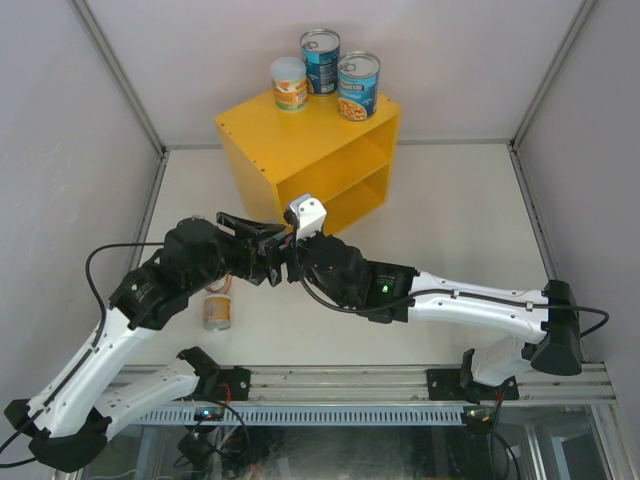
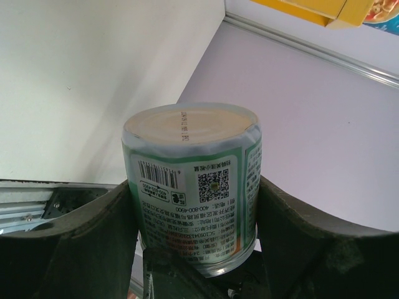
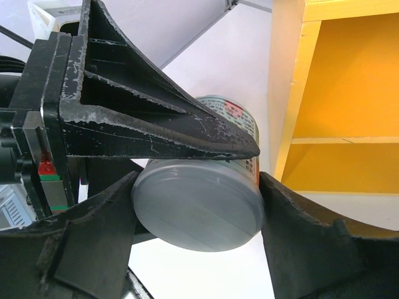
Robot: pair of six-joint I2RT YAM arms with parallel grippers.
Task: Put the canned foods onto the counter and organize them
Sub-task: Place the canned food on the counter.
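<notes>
Three cans [image 1: 320, 62] stand along the yellow counter [image 1: 300, 155] top's back edge, a fourth can [image 1: 217, 310] on the white table [image 1: 450, 230] before it.

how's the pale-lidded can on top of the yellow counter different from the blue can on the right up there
The pale-lidded can is shorter than the right blue can. Its top is a pale, matt lid, while the right blue can shows a bare, shiny metal end. Its label is orange and white; the other's is mostly blue. Both stand upright on top of the counter, apart from each other.
</notes>
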